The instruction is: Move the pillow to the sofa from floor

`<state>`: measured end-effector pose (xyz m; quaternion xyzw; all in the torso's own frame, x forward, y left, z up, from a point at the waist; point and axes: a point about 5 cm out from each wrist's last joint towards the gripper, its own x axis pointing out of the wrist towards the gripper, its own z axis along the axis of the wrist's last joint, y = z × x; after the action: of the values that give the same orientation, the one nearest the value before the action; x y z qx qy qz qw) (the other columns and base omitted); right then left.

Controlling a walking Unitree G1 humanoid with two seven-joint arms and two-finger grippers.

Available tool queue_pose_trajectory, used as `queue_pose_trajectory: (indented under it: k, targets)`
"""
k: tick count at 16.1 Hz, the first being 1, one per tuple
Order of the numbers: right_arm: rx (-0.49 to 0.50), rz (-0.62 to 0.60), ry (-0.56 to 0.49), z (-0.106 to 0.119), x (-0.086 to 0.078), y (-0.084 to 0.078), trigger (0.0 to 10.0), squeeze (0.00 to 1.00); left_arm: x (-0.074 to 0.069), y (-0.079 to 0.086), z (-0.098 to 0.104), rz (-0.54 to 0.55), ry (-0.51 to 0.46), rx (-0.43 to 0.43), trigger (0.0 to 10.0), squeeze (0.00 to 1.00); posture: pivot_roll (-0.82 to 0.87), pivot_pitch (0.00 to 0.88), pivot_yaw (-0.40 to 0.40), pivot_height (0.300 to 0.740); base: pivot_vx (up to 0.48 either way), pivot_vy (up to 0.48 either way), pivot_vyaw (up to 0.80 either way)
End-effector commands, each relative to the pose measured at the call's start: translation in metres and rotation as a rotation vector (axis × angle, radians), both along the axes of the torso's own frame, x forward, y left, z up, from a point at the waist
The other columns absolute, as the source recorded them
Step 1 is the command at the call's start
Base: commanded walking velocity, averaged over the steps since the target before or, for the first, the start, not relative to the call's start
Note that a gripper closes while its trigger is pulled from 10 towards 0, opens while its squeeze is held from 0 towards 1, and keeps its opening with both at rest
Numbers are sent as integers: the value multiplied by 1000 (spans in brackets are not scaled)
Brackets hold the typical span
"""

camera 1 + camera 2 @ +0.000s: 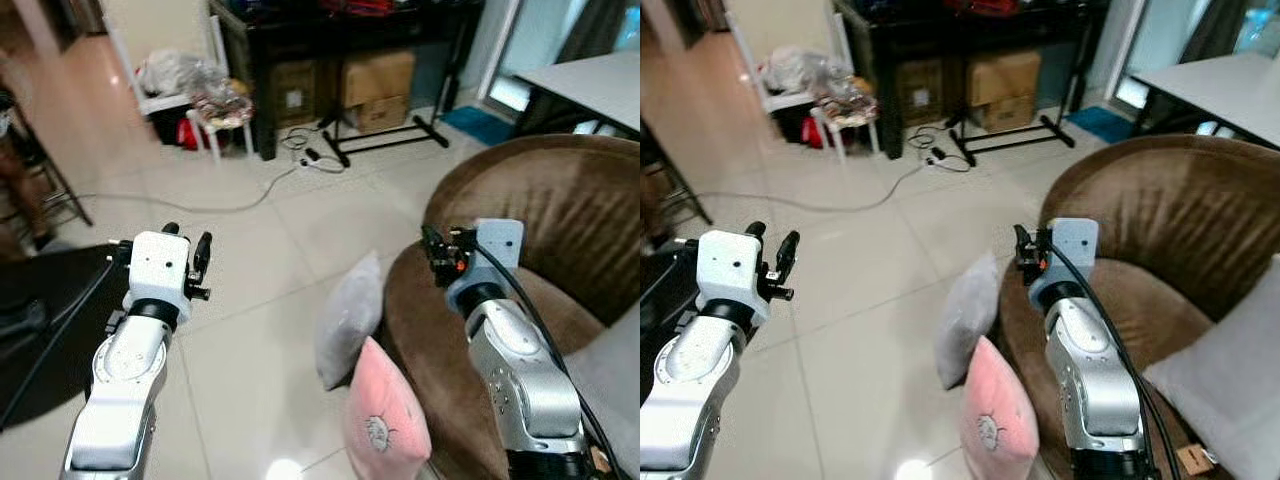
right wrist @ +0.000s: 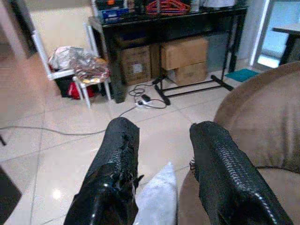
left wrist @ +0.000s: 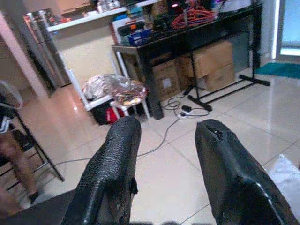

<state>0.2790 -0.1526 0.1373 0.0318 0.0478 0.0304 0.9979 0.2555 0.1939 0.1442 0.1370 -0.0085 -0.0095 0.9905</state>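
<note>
Across the pale glossy tiled floor point(image 1: 250, 330), a grey cable point(image 1: 180, 205) running to a white power strip point(image 1: 312, 157). Against the far wall, a long black counter point(image 2: 164, 26) sheltering brown cardboard boxes point(image 1: 378, 88), beside a black metal stand base point(image 1: 385, 140). Further left, a small white stool point(image 1: 220, 125) heaped with crumpled plastic bags point(image 3: 110, 86). Far right, a white tabletop point(image 1: 590, 85) and a teal mat point(image 1: 480, 122).

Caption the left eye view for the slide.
Both claws, left and right, raised open above grey pillow and pink pillow leaning against brown sofa.
</note>
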Motion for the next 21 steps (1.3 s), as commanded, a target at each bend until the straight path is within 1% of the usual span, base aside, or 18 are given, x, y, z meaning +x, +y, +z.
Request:
queue_pose_trajectory:
  k: [1,7,10,12,14,15,16,17,18,19,20,21]
  targets:
    - [5,-11,-17,3,0,-4,10000,0,0,1,0,4,-7,10,10000,0,-85,0,13,700,0,0,0]
    - [-13,-23,-16,2,1,-7,10000,0,0,1,-1,25,-24,26,10000,0,-83,0,8,645,0,0,0]
    - [-16,-19,-16,2,1,-6,10000,0,-1,1,-1,31,-28,30,10000,0,-80,0,4,620,0,0,0]
    - [-18,-14,-18,2,1,-5,10000,0,-1,1,-2,33,-33,31,10000,0,-79,0,1,596,0,0,0]
    - [-20,-12,-18,1,1,-5,10000,0,-2,0,-3,34,-26,25,10000,0,-80,0,1,596,0,0,0]
    - [-5,4,-12,0,0,-4,10000,0,-2,-2,-5,15,-5,-6,10000,0,-79,0,0,596,0,0,0]
    - [20,5,-11,-1,-1,-5,10000,1000,-4,-5,-6,-12,10,-35,10000,212,-77,0,-2,596,0,0,0]
    - [20,0,-15,-1,-1,-6,10000,1000,-4,-5,-7,-17,13,-42,10000,1000,-77,0,-2,596,0,0,0]
    - [-38,-1,-48,1,-1,-9,10000,1000,-5,-4,-7,-11,10,-37,10000,1000,-74,0,-4,596,0,0,0]
    - [-60,3,-68,3,-1,-10,10000,1000,-5,-3,-6,1,5,-35,10000,1000,-74,0,-4,596,0,0,0]
    - [-37,35,-110,7,-1,-10,10000,1000,-4,2,-6,31,-21,-39,10000,1000,-70,0,-6,596,0,0,0]
    - [-19,37,-112,7,-1,-10,10000,1000,-4,3,-6,35,-22,-36,10000,1000,-70,0,-6,596,0,0,0]
